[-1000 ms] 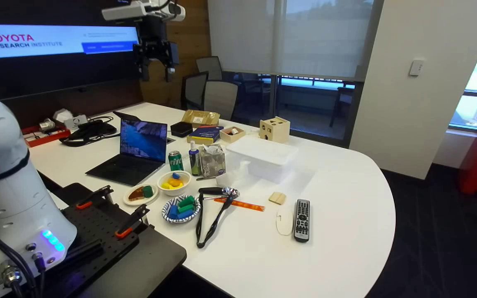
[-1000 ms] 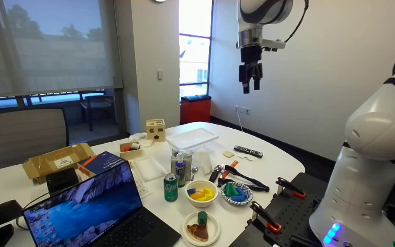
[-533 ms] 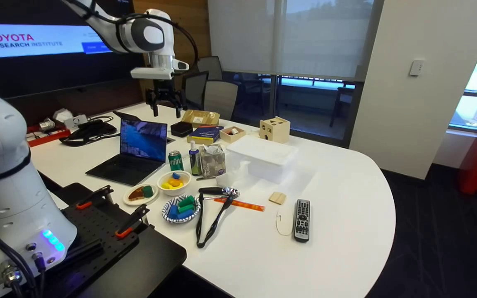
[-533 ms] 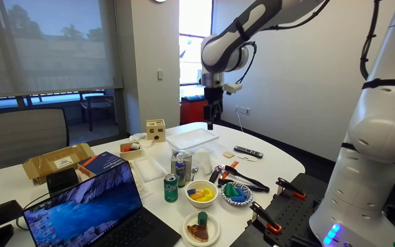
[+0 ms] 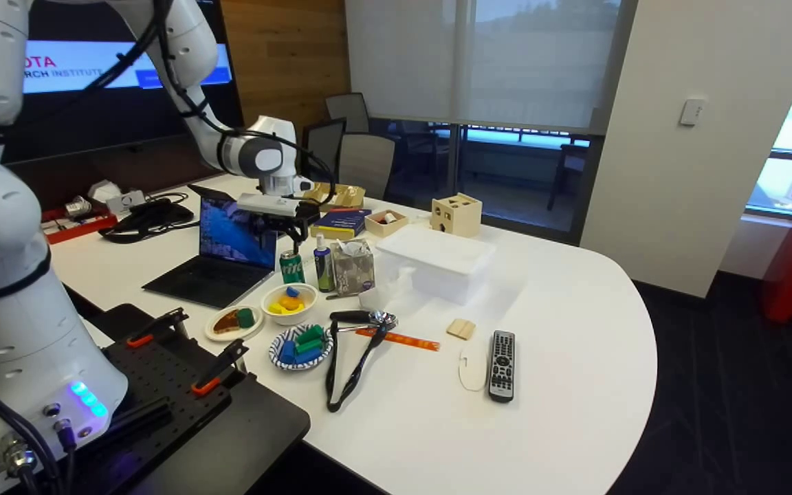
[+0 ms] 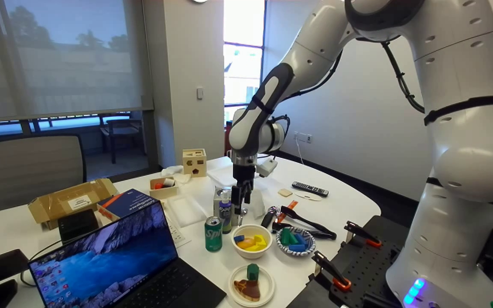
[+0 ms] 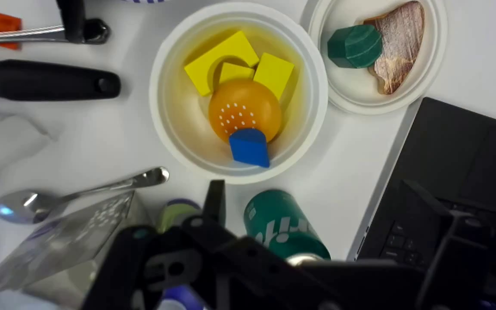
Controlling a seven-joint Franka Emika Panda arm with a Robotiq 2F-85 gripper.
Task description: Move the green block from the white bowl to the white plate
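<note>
The white bowl (image 7: 172, 107) holds yellow blocks, an orange bun and a blue block (image 7: 250, 148); I see no green block in it. A dark green block (image 7: 354, 46) lies on the white plate (image 7: 338, 88) beside a brown steak piece; it shows in both exterior views (image 5: 245, 317) (image 6: 253, 272). More green blocks (image 5: 310, 335) lie with blue ones in a patterned bowl (image 5: 279, 361). My gripper (image 7: 317, 191) is open and empty. In an exterior view (image 6: 242, 206) it hangs above the table behind the white bowl, near the spray bottle.
A Sprite can (image 6: 213, 235) and a spray bottle (image 6: 225, 214) stand beside the white bowl, below my jaws. A tissue box (image 5: 353, 267) is behind them. The open laptop (image 5: 238, 240) is beside the plate. A spoon (image 7: 80, 193) and black-handled tools (image 5: 358, 361) lie nearby.
The arm has come down from high above the table, bringing the open gripper low near the can, bottle and white bowl. The objects on the table have not moved.
</note>
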